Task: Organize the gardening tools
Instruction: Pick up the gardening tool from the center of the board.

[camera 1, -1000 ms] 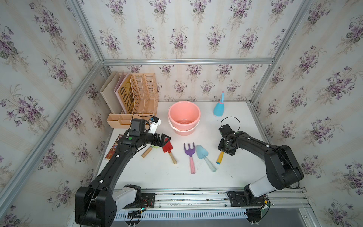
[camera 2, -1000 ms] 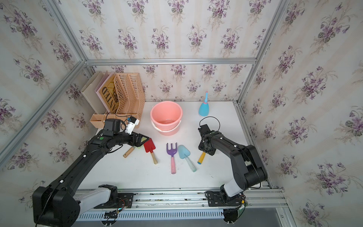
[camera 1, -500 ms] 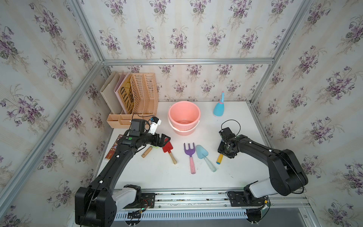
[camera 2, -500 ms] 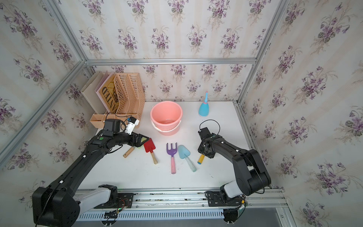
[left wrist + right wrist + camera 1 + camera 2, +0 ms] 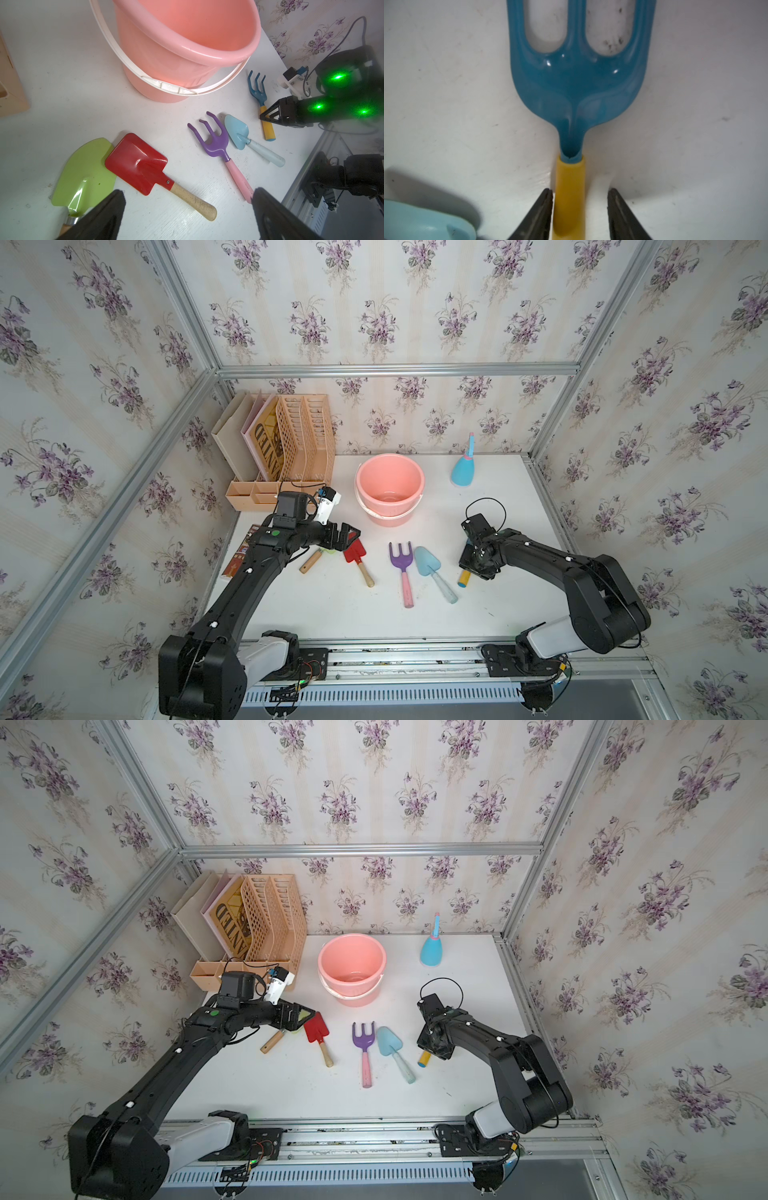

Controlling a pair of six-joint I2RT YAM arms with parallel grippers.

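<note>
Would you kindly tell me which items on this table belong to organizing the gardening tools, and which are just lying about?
Belong to the job: red spade, lime spade, purple fork, light-blue trowel, blue fork, blue spray bottle, pink bucket.

Just lying about: flat printed box, file rack.

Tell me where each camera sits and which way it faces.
A top view: high at the front, looking down at the table; left arm, right arm show whole.
A top view: same height and direction; same arms, same bucket.
Left wrist: on the left arm, looking over the red spade toward the bucket; open left gripper shows.
Right wrist: close over the blue fork; right gripper straddles its handle.
Shared: left wrist also sees that fork.
</note>
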